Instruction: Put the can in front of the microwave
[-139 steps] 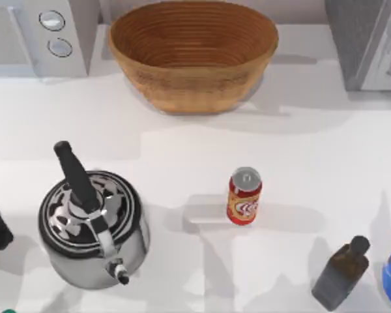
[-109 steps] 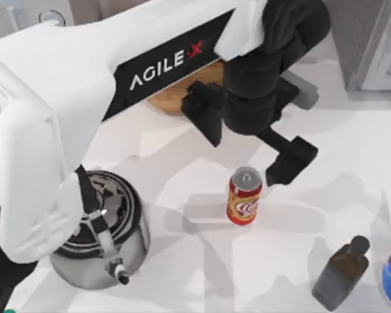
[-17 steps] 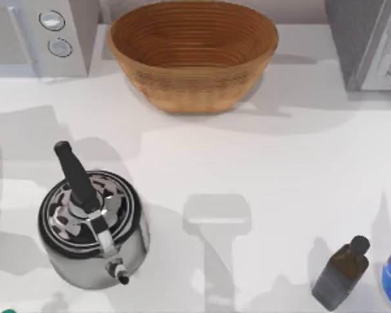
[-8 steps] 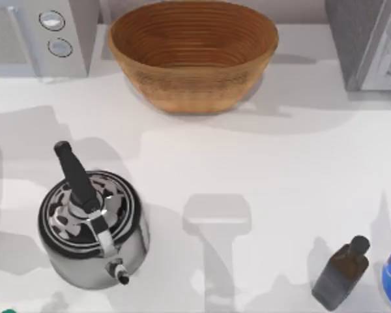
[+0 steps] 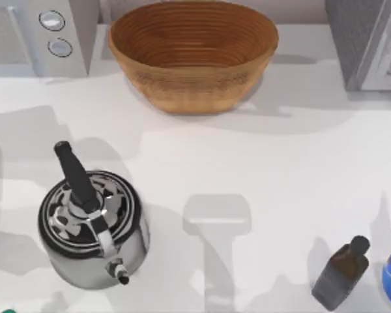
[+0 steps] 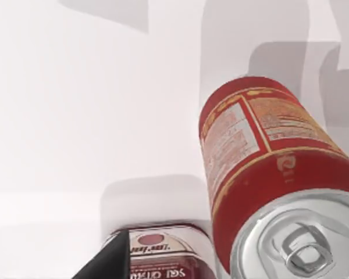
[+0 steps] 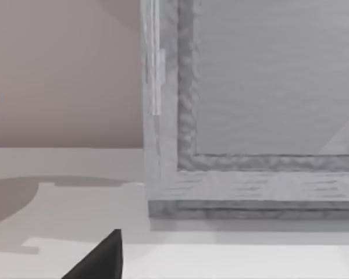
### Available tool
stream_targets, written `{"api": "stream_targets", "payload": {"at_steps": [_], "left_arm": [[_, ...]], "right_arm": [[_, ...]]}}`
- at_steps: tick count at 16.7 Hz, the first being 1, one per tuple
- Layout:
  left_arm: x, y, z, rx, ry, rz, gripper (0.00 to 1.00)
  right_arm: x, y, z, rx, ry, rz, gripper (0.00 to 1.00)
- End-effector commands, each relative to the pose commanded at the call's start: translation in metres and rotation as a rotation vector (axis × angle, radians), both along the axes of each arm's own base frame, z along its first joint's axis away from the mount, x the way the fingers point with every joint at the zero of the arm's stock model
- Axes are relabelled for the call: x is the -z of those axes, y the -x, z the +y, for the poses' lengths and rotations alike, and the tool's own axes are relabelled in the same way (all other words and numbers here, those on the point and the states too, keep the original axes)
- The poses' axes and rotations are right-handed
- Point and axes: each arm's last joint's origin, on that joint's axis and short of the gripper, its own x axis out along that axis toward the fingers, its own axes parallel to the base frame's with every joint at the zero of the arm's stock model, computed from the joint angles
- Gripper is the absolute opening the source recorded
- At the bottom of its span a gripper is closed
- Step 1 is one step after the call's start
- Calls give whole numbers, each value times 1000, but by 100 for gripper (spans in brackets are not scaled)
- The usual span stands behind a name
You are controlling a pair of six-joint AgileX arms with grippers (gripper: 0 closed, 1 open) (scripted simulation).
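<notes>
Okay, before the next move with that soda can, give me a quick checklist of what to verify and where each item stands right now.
1. Can found: ok. The can sits close under the left wrist camera, silver top toward it.
2. Can held securely: cannot tell.
3. Can upright: cannot tell from the wrist view.
4. Target identified: ok. The microwave stands at the table's back left.
5. Drop spot: ok. Bare table shows in front of the microwave.
6. Neighbours apart from the spot: ok. The kettle stands nearer the front edge, and the basket is to the microwave's right.
</notes>
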Motion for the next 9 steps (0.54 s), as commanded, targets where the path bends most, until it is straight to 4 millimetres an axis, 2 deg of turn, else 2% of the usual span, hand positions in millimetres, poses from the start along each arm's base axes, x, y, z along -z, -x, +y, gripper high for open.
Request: {"api": "stream_targets", "payload": {"at_steps": [2,6,9], "left_arm": [[-1,-1,1,0,3,9,100],[-31,-1,1,0,-1,-5,100],[-40,0,0,0,0,0,100]], "right_arm": [[0,0,0,0,0,0,100],[0,0,0,0,0,0,100],[0,0,0,0,0,0,100]]}}
